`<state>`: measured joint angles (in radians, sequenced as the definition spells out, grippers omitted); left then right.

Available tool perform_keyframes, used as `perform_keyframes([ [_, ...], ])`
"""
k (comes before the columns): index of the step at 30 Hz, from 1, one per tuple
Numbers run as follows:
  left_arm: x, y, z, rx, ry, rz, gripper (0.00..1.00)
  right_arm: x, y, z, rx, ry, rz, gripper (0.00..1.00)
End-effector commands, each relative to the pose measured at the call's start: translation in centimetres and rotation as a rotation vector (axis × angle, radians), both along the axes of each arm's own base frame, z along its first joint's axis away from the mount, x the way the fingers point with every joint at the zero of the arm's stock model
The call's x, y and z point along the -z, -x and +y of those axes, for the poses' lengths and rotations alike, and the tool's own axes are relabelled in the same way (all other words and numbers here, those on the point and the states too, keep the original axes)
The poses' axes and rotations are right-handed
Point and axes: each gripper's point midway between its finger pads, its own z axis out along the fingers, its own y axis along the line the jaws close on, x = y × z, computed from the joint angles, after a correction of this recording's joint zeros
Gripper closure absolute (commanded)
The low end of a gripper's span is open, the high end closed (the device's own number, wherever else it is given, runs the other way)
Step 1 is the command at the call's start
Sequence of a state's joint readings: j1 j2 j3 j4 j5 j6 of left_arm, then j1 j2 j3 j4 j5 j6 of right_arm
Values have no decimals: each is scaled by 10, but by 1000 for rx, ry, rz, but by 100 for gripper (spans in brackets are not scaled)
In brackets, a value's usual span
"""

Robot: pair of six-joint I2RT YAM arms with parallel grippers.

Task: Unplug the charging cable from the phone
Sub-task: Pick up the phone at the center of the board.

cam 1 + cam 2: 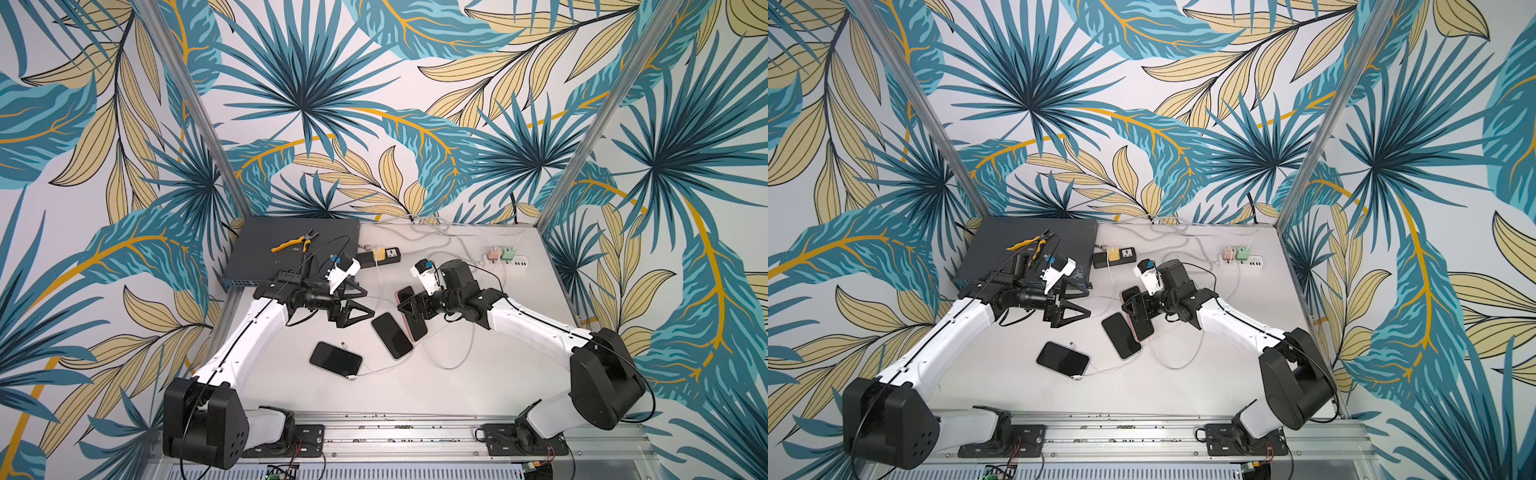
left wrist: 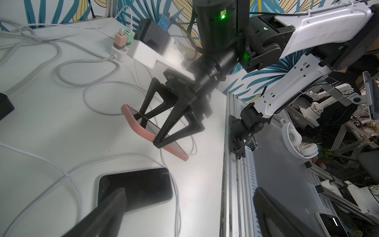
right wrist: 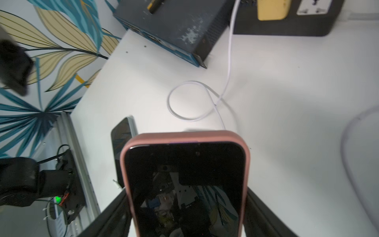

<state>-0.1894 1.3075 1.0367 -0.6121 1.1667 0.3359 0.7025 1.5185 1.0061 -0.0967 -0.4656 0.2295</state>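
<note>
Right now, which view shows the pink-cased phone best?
The left wrist view: the pink-cased phone shows along its whole length, tilted and clamped in the right gripper. The right wrist view gives only one end of the phone, close up; in both top views the gripper covers much of the phone.

No writing, label, brand or number can be read on anything
</note>
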Motion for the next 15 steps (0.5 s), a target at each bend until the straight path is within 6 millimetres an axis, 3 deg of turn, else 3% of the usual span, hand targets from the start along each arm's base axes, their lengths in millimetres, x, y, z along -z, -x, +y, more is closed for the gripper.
perform_keyframes([
  [1, -12, -6, -10, 13, 33, -16, 0, -63, 13, 22, -129, -241, -63, 42],
  [8, -8, -4, -24, 44, 73, 42, 0, -113, 33, 33, -233, -485, -51, 44],
  [15, -2, 5, -30, 79, 111, 97, 0, -139, 49, 34, -308, -651, -8, 46],
])
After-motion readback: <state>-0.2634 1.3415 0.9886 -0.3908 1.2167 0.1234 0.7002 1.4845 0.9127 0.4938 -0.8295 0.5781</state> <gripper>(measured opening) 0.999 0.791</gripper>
